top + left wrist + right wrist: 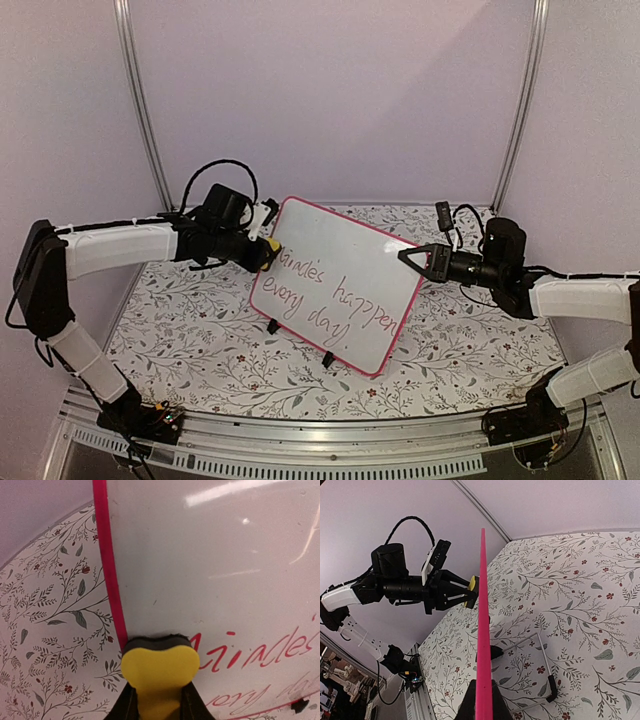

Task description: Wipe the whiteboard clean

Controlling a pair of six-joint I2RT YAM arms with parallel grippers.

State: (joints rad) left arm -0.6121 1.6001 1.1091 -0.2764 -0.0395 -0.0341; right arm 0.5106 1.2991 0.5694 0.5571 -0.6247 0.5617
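Note:
The whiteboard [340, 250] stands tilted on the floral table, pink-framed, with two lines of red handwriting [340, 300] across its lower half. My left gripper [262, 252] is shut on a yellow eraser [157, 665], whose black felt presses the whiteboard [210, 570] just inside its left frame, at the start of the upper line. My right gripper [408, 257] is shut on the board's right edge. In the right wrist view the pink frame [483, 630] runs edge-on up from between the right gripper's [483, 700] fingers, and the eraser [471, 583] shows beyond it.
A floral cloth [200, 330] covers the table. The board rests on two black clip feet [273, 326] and a wire stand [542, 655] behind it. Metal posts [145, 110] rise at the back corners, and a rail [330, 440] runs along the near edge.

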